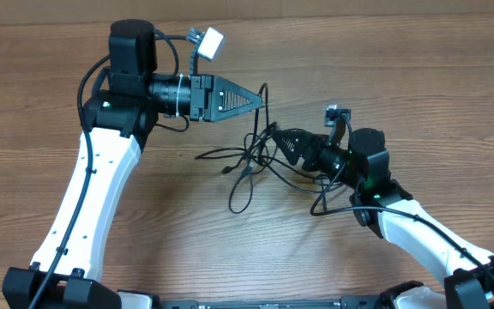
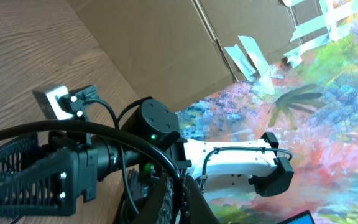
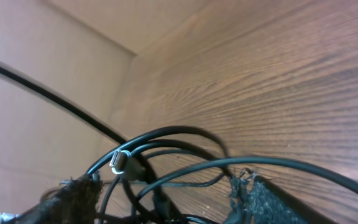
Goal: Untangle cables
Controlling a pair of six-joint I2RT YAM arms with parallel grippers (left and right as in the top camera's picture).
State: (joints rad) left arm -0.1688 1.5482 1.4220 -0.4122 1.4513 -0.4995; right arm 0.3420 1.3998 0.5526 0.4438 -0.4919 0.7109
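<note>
Overhead — left claw (image 1: 258, 99) pinches cables (image 1: 249, 161); right claw (image 1: 278, 136) parted around them.

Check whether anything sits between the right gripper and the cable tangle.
Nothing visible does. The right gripper is at the cables, its open jaws straddling several strands of the tangle hanging above the table, with no other object between them.

2 arms in play here. The left arm (image 1: 93, 189) comes up from the near left corner and bends at the top. Its wrist lies flat and points right, with the left gripper (image 1: 258, 99) pinched fully closed to a point. The right arm (image 1: 418, 227) reaches in from the near right and aims left. The right gripper (image 1: 276, 139) has its fingers (image 3: 263, 202) clearly spread apart.
</note>
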